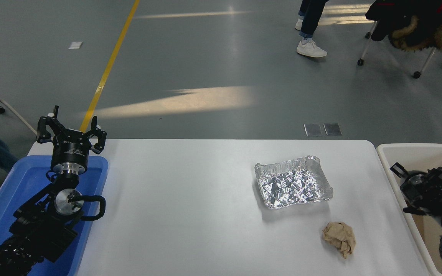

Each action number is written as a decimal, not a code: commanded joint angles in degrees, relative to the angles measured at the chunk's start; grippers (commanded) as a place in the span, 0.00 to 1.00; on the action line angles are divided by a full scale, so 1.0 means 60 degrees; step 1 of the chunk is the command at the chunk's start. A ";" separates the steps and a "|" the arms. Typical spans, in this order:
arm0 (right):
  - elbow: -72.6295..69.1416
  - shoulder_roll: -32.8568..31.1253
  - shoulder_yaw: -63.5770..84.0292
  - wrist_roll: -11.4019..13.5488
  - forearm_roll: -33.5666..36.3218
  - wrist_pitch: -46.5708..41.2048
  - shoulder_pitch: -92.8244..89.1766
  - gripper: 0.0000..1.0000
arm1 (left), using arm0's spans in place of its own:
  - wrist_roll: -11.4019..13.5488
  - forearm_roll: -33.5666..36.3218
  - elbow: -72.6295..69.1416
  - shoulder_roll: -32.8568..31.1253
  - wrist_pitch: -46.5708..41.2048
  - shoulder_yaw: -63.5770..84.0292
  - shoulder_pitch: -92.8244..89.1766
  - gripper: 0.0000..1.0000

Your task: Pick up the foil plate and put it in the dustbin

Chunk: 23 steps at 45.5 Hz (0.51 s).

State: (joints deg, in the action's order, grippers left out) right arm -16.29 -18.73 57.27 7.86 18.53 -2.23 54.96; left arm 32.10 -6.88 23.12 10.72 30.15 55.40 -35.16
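Observation:
The foil plate [293,187] lies flat on the white table [190,199], right of centre, empty and shiny. The dustbin [416,155] stands off the table's right edge. My right gripper [402,188] hangs over the dustbin's inside, pointing left toward the table, its fingers spread and holding nothing; it is well to the right of the foil plate. My left gripper [71,128] is parked open over the blue tray at the lower left.
A crumpled brown paper ball [340,237] lies on the table in front of the foil plate. A blue plastic tray [21,180] sits under the left arm. A person's legs [311,23] and a wheeled chair [409,27] are on the floor beyond.

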 commanded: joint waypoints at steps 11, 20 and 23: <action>-1.0216 -0.1362 0.2729 -0.0022 -0.1096 -0.0286 0.8883 0.98 | -0.0018 0.0019 -0.0001 0.0001 0.0000 -0.0019 0.0001 0.99; -1.2240 -0.0161 0.3287 -0.0022 -0.1081 -0.2701 1.2503 0.98 | -0.0003 0.0004 -0.0001 0.0001 0.0000 -0.0004 0.0016 0.99; -1.2621 0.0088 0.3287 -0.0022 -0.1067 -0.3551 1.3484 0.98 | -0.0003 0.0004 -0.0001 0.0001 0.0000 -0.0004 0.0016 0.99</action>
State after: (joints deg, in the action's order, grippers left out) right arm -74.85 -23.00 72.74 7.76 12.61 -9.79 110.24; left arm 32.00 -6.78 23.14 10.72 30.15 55.37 -35.11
